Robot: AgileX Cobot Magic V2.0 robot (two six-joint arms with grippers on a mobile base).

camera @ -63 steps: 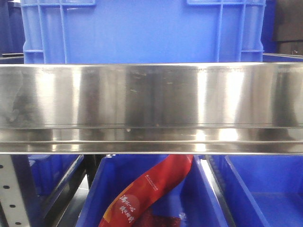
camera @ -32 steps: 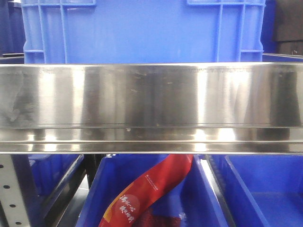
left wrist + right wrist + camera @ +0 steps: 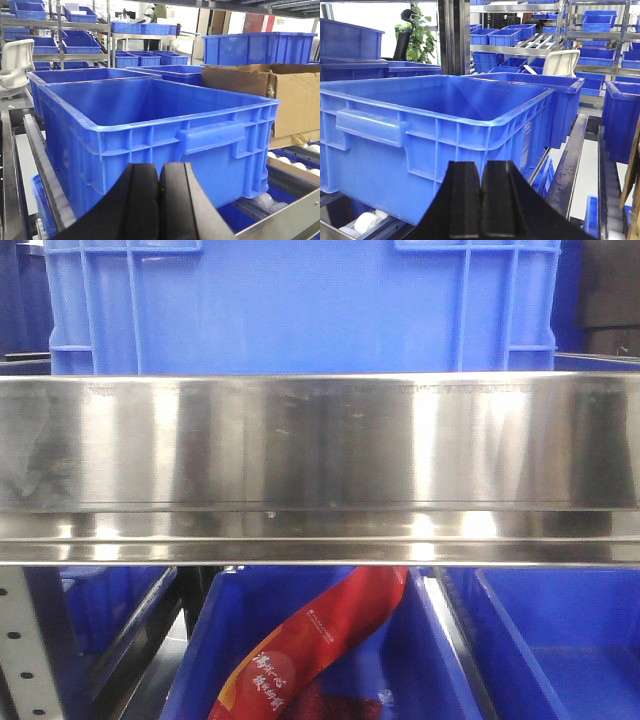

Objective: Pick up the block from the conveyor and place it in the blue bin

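Observation:
A large blue bin (image 3: 300,310) stands on a roller rack behind a steel rail in the front view. The same blue bin (image 3: 150,115) fills the left wrist view, empty inside, with my left gripper (image 3: 159,175) shut just in front of its near wall, holding nothing. In the right wrist view the blue bin (image 3: 435,115) sits to the left and ahead of my right gripper (image 3: 481,172), which is also shut and holds nothing. No block shows in any view. The conveyor is partly in view.
A wide stainless steel rail (image 3: 320,440) crosses the front view. Below it sit lower blue bins (image 3: 560,640), one holding a red package (image 3: 320,640). A cardboard box (image 3: 280,95) stands right of the bin. White rollers (image 3: 265,200) lie underneath. Shelves of blue bins (image 3: 505,35) stand behind.

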